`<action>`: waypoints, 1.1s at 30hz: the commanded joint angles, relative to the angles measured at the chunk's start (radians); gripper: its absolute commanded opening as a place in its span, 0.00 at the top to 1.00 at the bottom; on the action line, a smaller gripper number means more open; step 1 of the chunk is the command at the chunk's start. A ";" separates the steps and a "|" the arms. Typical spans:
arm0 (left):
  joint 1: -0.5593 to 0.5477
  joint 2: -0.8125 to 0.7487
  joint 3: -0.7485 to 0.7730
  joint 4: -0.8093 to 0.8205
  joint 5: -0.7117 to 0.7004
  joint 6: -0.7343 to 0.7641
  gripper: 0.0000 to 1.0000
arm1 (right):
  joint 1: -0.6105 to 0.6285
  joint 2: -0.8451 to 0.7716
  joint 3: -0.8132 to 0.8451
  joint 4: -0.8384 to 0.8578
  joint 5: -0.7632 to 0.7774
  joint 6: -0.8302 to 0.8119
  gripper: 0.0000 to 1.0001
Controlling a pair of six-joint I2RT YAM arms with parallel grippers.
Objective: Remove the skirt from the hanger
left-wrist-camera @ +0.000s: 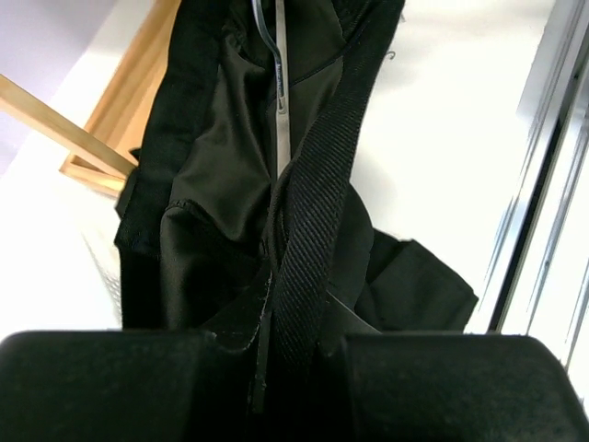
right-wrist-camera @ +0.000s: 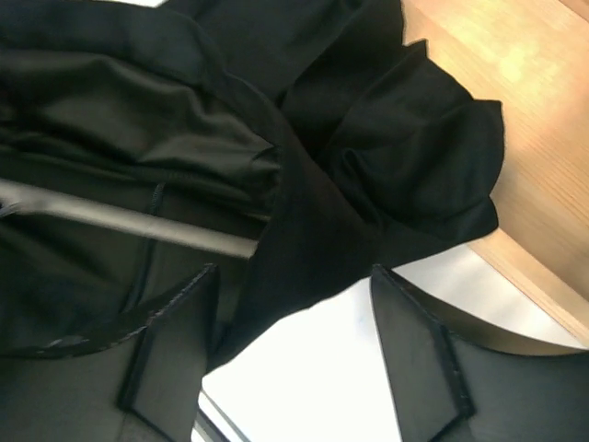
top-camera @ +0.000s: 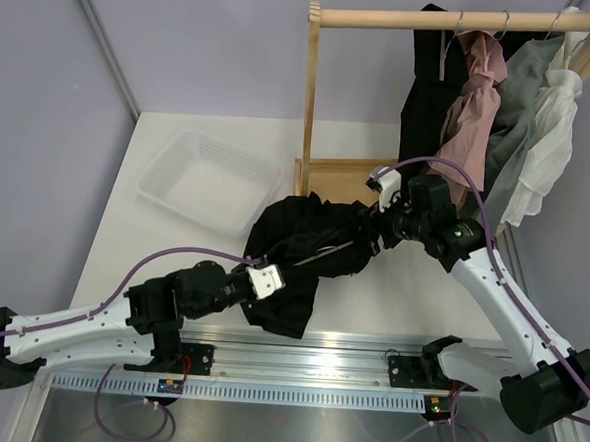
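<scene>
The black skirt (top-camera: pixel 308 252) hangs bunched over the white table between my two arms. A thin grey bar of the hanger (top-camera: pixel 335 247) crosses it; the bar also shows in the left wrist view (left-wrist-camera: pixel 282 101) and the right wrist view (right-wrist-camera: pixel 129 217). My left gripper (top-camera: pixel 263 279) is shut on the skirt's ribbed waistband (left-wrist-camera: pixel 308 267). My right gripper (top-camera: pixel 372 234) is open at the skirt's right edge, its fingers (right-wrist-camera: pixel 170 345) straddling a fold of the skirt (right-wrist-camera: pixel 313 221) above the bare table.
A white plastic basket (top-camera: pixel 210 176) stands at the back left. A wooden clothes rack (top-camera: pixel 310 112) stands at the back right, its base tray (top-camera: pixel 338 176) just behind the skirt. A long black garment (top-camera: pixel 428 99) and pink, grey and white clothes hang from it.
</scene>
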 commanded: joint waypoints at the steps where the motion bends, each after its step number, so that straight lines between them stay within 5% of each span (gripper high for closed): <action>1: -0.009 -0.009 0.076 0.135 -0.052 0.028 1.00 | 0.025 0.042 0.011 0.079 0.102 0.061 0.28; 5: -0.012 -0.018 0.085 0.133 -0.055 0.023 1.00 | 0.027 0.093 0.028 0.113 0.181 0.063 0.46; 6: -0.013 -0.023 0.085 0.129 -0.058 0.023 1.00 | 0.027 0.096 0.032 0.116 0.204 0.065 0.55; 7: -0.013 -0.026 0.087 0.122 -0.070 0.022 1.00 | 0.025 0.095 0.037 0.121 0.227 0.063 0.74; 10: -0.013 -0.045 0.075 0.098 -0.089 0.017 1.00 | 0.025 0.050 0.011 0.154 0.338 0.048 1.00; 15: -0.013 -0.086 0.059 0.072 -0.113 0.008 1.00 | 0.017 0.010 -0.058 0.226 0.467 0.011 1.00; 23: -0.013 -0.169 0.069 0.018 -0.115 -0.008 1.00 | -0.185 0.091 -0.110 0.279 0.382 0.014 1.00; 33: -0.013 -0.201 0.096 -0.037 -0.078 -0.027 1.00 | -0.277 0.145 -0.078 0.386 0.340 -0.027 1.00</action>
